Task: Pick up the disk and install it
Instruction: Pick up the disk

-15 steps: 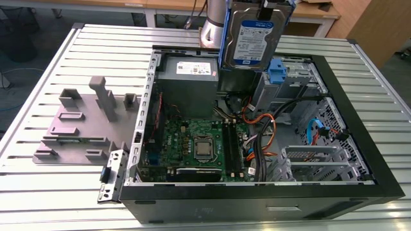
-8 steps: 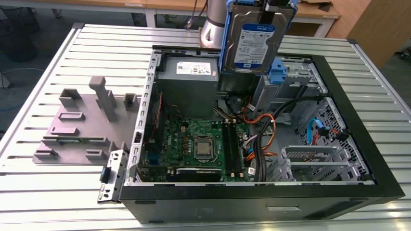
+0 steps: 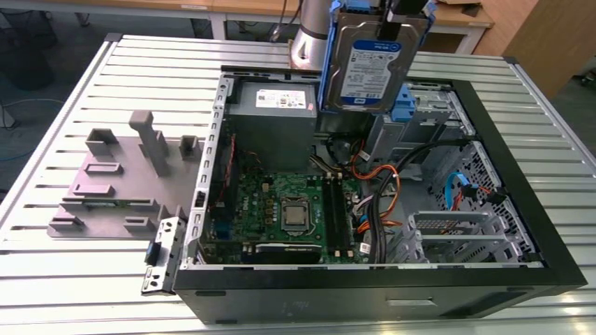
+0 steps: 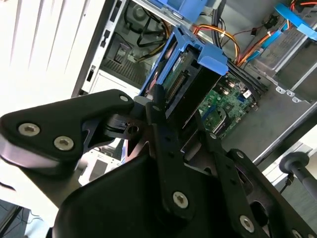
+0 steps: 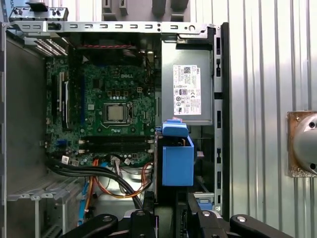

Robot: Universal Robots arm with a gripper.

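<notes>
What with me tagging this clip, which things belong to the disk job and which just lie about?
Job: disk, held upright above the open computer case; gripper, fingers shut on it.
Lying about: grey fixture block on the table; metal bracket beside the case; power supply box inside it.

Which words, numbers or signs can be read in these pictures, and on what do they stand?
Few can be quoted with confidence.
On the disk, the label: WD; other print too small to read.
On the grey metal box, the white sticker: too small to read.
On the green circuit board: DELL, in white.
</notes>
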